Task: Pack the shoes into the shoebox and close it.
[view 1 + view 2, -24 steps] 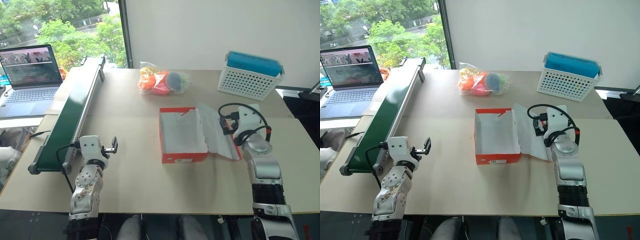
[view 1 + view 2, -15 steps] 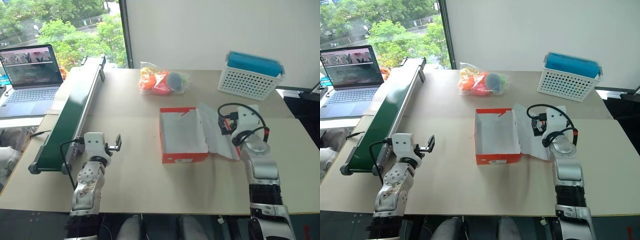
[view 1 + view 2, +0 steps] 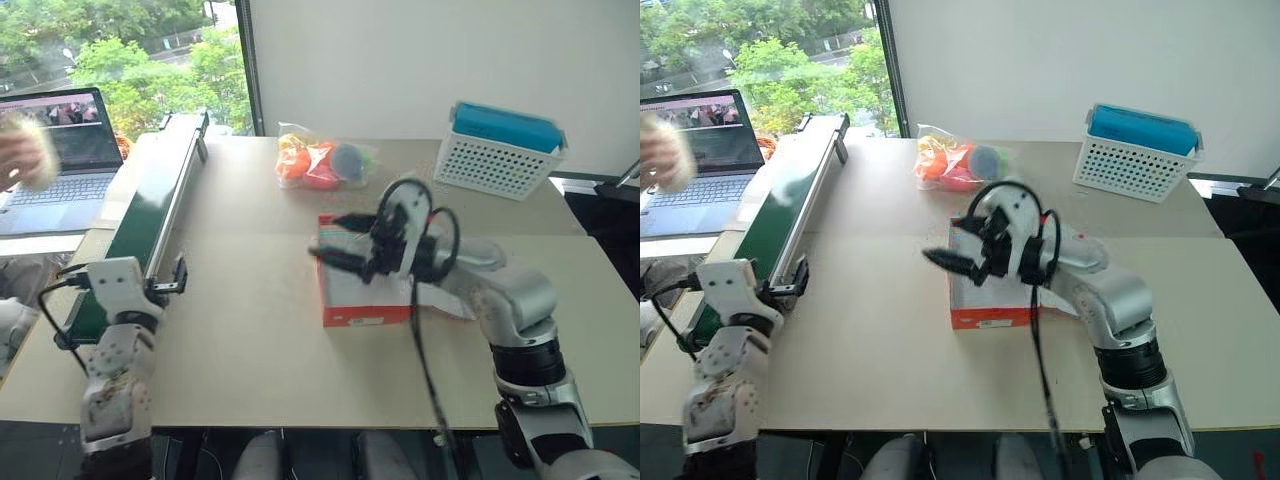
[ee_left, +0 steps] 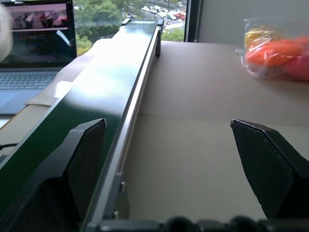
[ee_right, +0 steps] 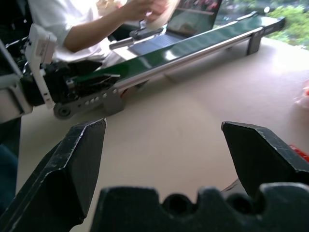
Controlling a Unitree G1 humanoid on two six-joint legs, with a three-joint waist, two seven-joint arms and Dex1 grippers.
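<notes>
Beige bench (image 3: 250,330) bearing the open shoebox (image 3: 345,300), a green conveyor (image 3: 150,215), a bag of coloured balls (image 3: 322,162), and a white basket (image 3: 495,160).

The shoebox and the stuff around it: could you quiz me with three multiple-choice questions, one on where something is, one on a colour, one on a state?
1. Where is the right pincer?
A. over the shoebox
B. over the basket
C. on the laptop

2. What colour is the shoebox outside?
A. green
B. red-orange
C. black

3. How is the left pincer?
A. open and empty
B. shut on a shoe
C. shut on the bag

Answers: 1 A, it hangs above the box's left part. 2 B, its front wall shows that. 3 A, bare table lies between its fingers.
</notes>
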